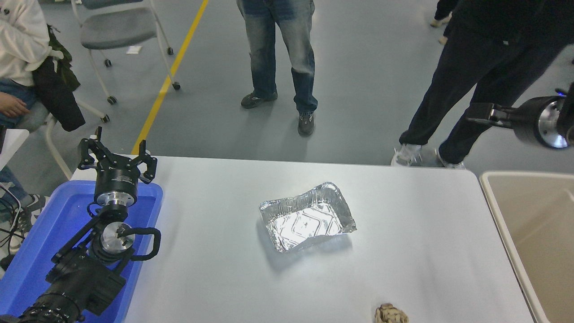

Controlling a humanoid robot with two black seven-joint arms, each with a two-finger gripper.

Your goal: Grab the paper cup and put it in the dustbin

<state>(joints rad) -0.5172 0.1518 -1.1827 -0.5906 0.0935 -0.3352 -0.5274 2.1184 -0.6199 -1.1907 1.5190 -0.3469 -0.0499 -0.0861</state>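
White table [224,269] carried a foil tray [307,216] at its middle. Right of the tray, the dustbin [493,197] stood off the table's edge; the right gripper [480,115] hovered above it, grip unreadable. Far left of the tray, the left gripper [117,158] sat parked, fingers spread. No paper cup showed.

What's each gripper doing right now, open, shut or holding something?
Left gripper: open, empty, parked over the blue tub.
Right gripper: raised at the right edge; open or shut cannot be told.

Left claw [117,158] parked, spread — right claw [482,115] raised, pointing left.
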